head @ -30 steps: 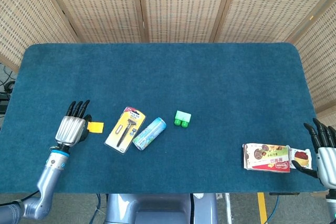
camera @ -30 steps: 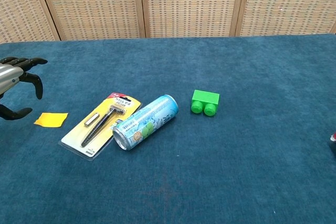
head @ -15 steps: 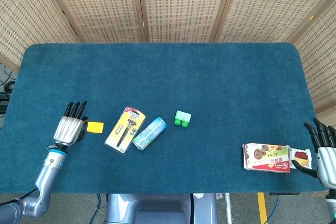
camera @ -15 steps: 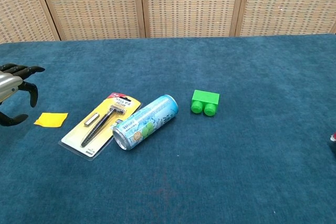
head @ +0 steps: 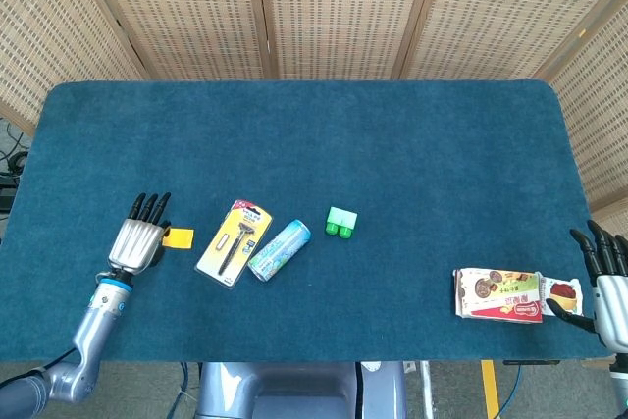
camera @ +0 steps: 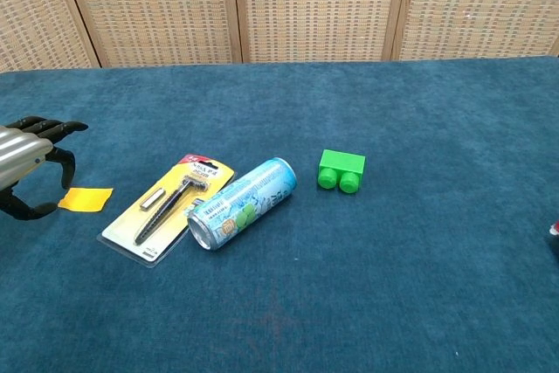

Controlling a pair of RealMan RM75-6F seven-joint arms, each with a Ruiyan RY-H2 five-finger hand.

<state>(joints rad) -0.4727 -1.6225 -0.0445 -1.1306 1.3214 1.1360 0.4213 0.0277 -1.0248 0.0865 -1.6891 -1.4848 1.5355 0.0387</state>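
In the head view, the left hand (head: 136, 240) sits near the table's (head: 314, 125) left front edge, fingers stretched forward and apart, holding nothing. A yellow note (head: 179, 237) lies flat just beside it, on its right; whether the thumb touches the note cannot be told from here. Further right lie a razor pack (head: 235, 242), angled, and a can (head: 280, 249) on its side, close beside the pack. A green block (head: 341, 223) stands apart from the can, toward the table's middle. At the right front edge, the right hand (head: 610, 287) shows only in part, fingers straight and spread; its thumb reaches to the end of a snack packet (head: 502, 294) lying flat, and I cannot tell whether it has hold of it.

In the chest view, the left hand (camera: 28, 164) enters at the left edge, fingers and thumb curved apart like an open claw, with nothing between them. The note (camera: 86, 199) lies on the cloth just right of the thumb. The razor pack (camera: 169, 208) and the can (camera: 243, 203) lie side by side, the can's open end facing the camera. The block (camera: 341, 170) stands to their right. The right hand is not seen in this view.
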